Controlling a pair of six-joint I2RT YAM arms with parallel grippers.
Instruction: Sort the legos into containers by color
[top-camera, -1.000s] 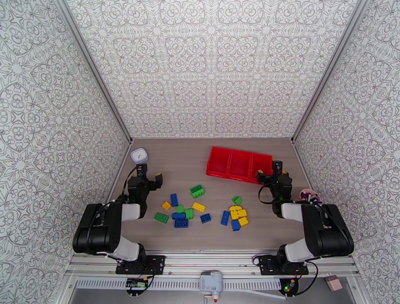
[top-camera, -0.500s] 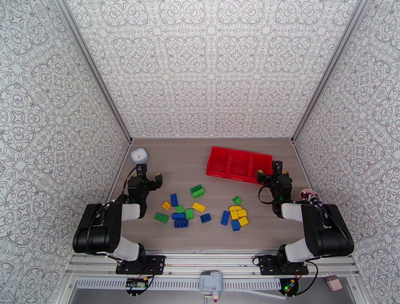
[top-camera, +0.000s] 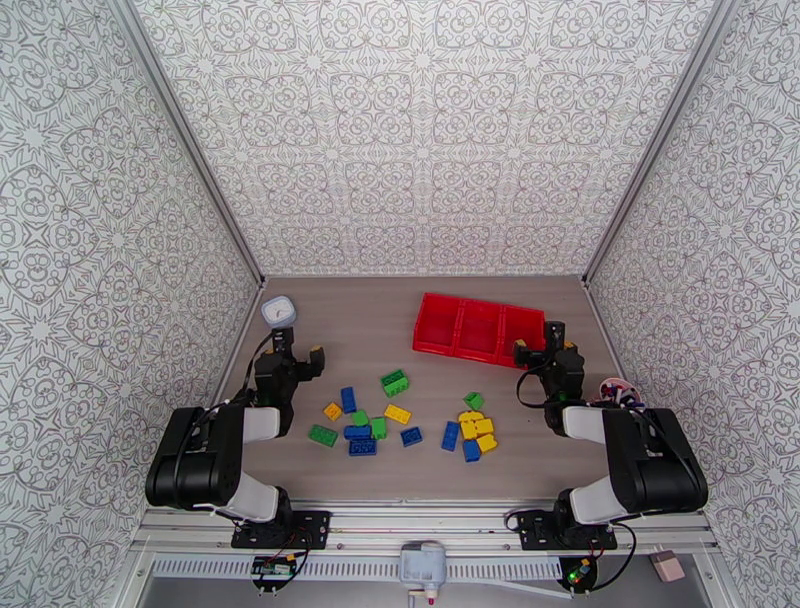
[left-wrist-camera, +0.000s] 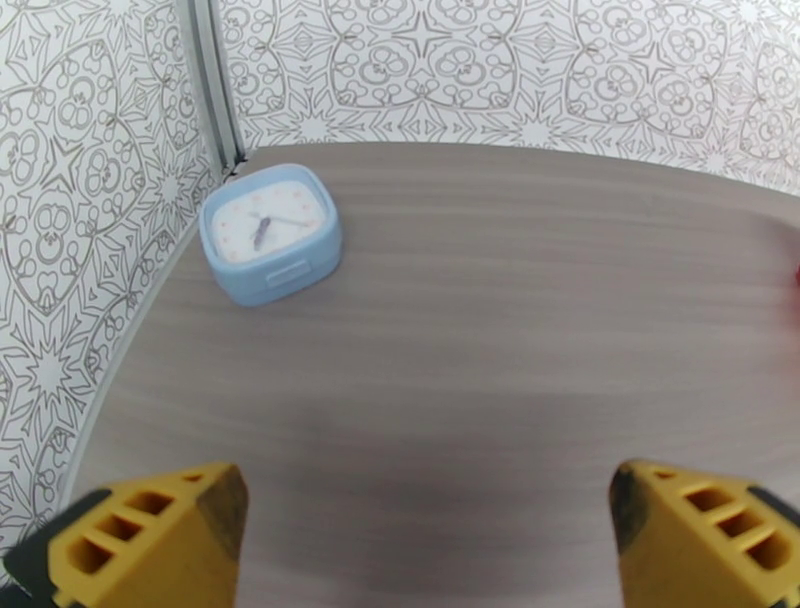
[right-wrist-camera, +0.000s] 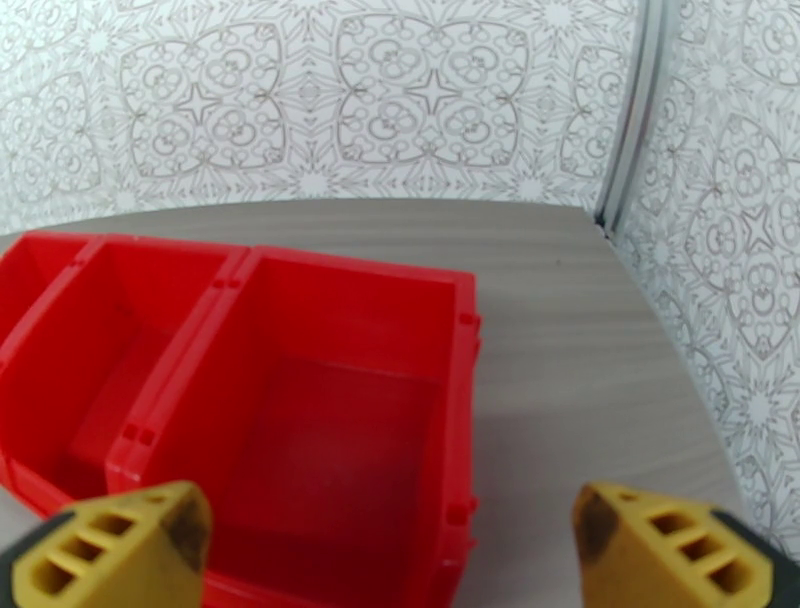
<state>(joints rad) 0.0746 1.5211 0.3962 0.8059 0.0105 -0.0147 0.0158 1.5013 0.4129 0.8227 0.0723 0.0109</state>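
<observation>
Several blue, yellow and green legos lie loose mid-table, among them a green one (top-camera: 395, 382), a yellow one (top-camera: 397, 413), a blue one (top-camera: 362, 446) and a yellow-blue cluster (top-camera: 476, 430). The red tray (top-camera: 478, 329) with its three containers stands at the back right, all three empty. My left gripper (top-camera: 299, 350) hovers open left of the legos, holding nothing; its view shows yellow fingertips (left-wrist-camera: 150, 540) over bare table. Open too, my right gripper (top-camera: 537, 340) sits at the tray's right end, and the right container (right-wrist-camera: 350, 400) lies just beyond its fingertips (right-wrist-camera: 680, 550).
A small pale-blue clock (top-camera: 279, 311) (left-wrist-camera: 270, 232) rests by the left wall, ahead of the left gripper. Patterned walls close in the table on three sides. Coloured cables (top-camera: 615, 390) bunch near the right arm.
</observation>
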